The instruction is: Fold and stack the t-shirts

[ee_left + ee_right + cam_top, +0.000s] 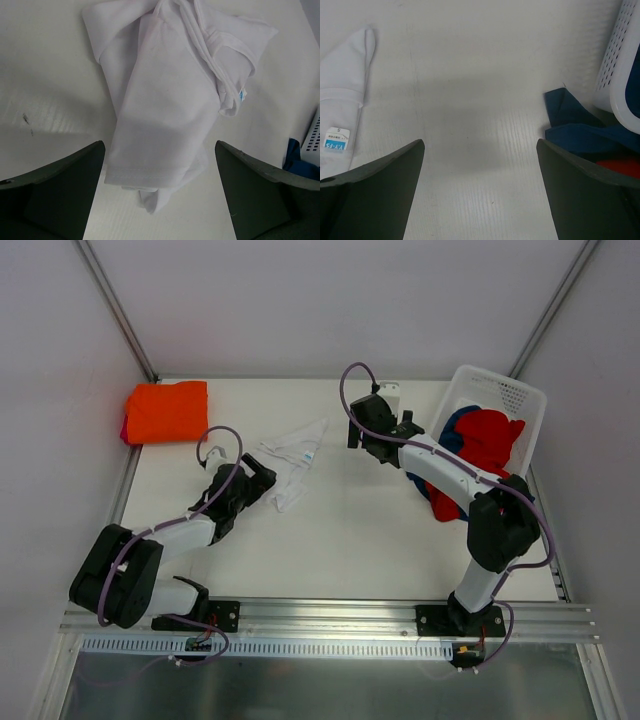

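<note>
I am watching the left gripper (pixel 159 145) hanging with its fingers spread wide over the near hem of the white t-shirt (pixel 292 462), and it is gripping nothing. This shirt is lying crumpled on the table (pixel 350 530), a little toward 11 o'clock from the middle. The right gripper (pixel 480 142) is also standing wide apart and empty, over bare table between the white shirt and the basket (pixel 520 400). The orange t-shirt (pixel 167 410) is lying folded at 10 o'clock. At 2 o'clock the red t-shirt (pixel 490 440) and the blue t-shirt (pixel 447 430) are spilling from the basket.
</note>
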Controlling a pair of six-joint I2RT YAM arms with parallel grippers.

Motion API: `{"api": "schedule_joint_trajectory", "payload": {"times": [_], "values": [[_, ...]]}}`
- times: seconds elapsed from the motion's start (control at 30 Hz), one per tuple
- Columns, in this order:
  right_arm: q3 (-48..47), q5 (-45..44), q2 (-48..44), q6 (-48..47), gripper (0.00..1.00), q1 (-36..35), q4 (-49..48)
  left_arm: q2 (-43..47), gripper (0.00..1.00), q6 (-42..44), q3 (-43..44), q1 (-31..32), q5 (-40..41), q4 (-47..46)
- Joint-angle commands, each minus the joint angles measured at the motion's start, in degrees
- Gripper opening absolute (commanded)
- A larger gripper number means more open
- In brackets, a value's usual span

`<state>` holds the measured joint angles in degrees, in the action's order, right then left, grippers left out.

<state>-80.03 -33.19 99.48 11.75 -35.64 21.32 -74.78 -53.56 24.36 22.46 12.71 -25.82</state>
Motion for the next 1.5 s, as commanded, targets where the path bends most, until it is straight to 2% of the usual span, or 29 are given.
{"api": "schedule_joint_trajectory", "payload": {"times": [0.0,0.4,0.57,0.7,0.8,0.93,1.0,1.1,1.23,1.27,1.33,1.47], "values": [[-2.2,0.0,0.6,1.4,0.99,0.1,1.0,-1.1,0.93,-0.4,1.9,0.4,1.6,1.0],[-2.5,-0.5,1.3,1.3,0.99,0.1,1.3,-4.8,0.92,-1.3,2.1,1.2,1.4,-1.5],[-3.0,-0.5,2.0,1.4,1.00,0.1,1.6,-3.7,0.84,-1.3,2.2,1.2,2.1,-1.1],[-3.2,-0.5,2.6,1.5,0.99,0.1,1.8,-3.0,0.72,-1.3,2.2,1.2,2.5,-0.4],[-3.3,-0.5,3.0,1.6,0.99,0.2,2.1,-2.6,0.56,-1.3,2.1,1.3,2.7,0.0],[-3.5,-0.6,3.3,1.6,0.99,0.1,2.4,-2.7,0.45,-1.4,2.3,1.3,2.8,0.2],[-3.5,-0.6,3.3,1.7,1.00,0.1,2.5,-2.7,0.43,-1.4,2.4,1.2,2.8,0.5],[-3.5,-0.8,3.3,1.7,0.99,0.1,2.5,-2.5,0.34,-1.4,2.4,1.2,3.0,0.9],[-3.5,-0.8,3.4,1.6,0.99,0.1,2.6,-2.6,0.17,-1.5,3.2,1.2,3.5,2.6],[-3.4,-0.8,3.4,1.7,1.00,0.1,2.7,-2.6,0.08,-1.5,3.9,1.2,3.5,3.2],[-3.5,-0.7,3.4,1.7,1.00,0.1,2.8,-2.8,0.00,-1.6,5.0,1.3,3.9,5.3],[-3.3,-0.9,3.2,1.7,0.99,0.1,2.9,-2.5,0.00,-1.2,6.2,1.3,4.0,7.0]]}}
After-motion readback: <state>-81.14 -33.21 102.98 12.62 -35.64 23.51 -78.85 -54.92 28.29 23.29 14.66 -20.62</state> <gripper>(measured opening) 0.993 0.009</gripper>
